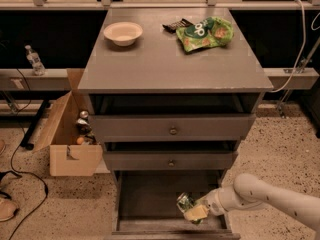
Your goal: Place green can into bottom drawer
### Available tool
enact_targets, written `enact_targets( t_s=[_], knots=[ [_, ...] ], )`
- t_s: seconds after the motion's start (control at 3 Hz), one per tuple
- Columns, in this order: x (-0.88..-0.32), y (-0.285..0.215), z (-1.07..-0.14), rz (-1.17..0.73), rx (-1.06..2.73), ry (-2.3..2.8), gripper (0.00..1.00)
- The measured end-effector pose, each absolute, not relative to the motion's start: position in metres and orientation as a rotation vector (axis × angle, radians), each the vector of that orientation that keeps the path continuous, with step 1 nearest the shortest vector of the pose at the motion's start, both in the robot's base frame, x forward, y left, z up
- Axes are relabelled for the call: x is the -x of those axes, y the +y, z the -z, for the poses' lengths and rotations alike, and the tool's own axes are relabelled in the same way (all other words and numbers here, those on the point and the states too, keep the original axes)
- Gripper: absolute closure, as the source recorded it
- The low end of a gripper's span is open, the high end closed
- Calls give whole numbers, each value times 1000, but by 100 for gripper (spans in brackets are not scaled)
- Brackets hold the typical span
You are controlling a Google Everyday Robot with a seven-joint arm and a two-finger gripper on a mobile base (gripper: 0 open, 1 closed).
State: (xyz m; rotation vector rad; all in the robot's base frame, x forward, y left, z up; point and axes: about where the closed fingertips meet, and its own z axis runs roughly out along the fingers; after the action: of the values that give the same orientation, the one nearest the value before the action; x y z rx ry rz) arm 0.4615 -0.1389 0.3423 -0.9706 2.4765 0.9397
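The green can [184, 202] is small and shiny with a silver end. It is held in my gripper [192, 210], low inside the open bottom drawer [145, 199] of the grey cabinet, near the drawer's right front. My white arm [265, 194] reaches in from the lower right. The fingers are shut on the can. I cannot tell whether the can touches the drawer floor.
On the cabinet top [165, 59] lie a cream bowl [123, 33], a green snack bag [205, 33] and a dark item [176, 25]. The two upper drawers [172, 130] stand slightly open. An open cardboard box [70, 134] stands at the left, with cables [20, 169] on the floor.
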Motion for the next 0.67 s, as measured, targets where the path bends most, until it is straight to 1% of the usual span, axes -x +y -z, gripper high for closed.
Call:
enact_targets(
  t_s=[0.33, 0.67],
  knots=[
    [-471, -128, -301, -928, 941, 2504, 100],
    [-484, -119, -259, -869, 885, 2548, 100]
  ],
)
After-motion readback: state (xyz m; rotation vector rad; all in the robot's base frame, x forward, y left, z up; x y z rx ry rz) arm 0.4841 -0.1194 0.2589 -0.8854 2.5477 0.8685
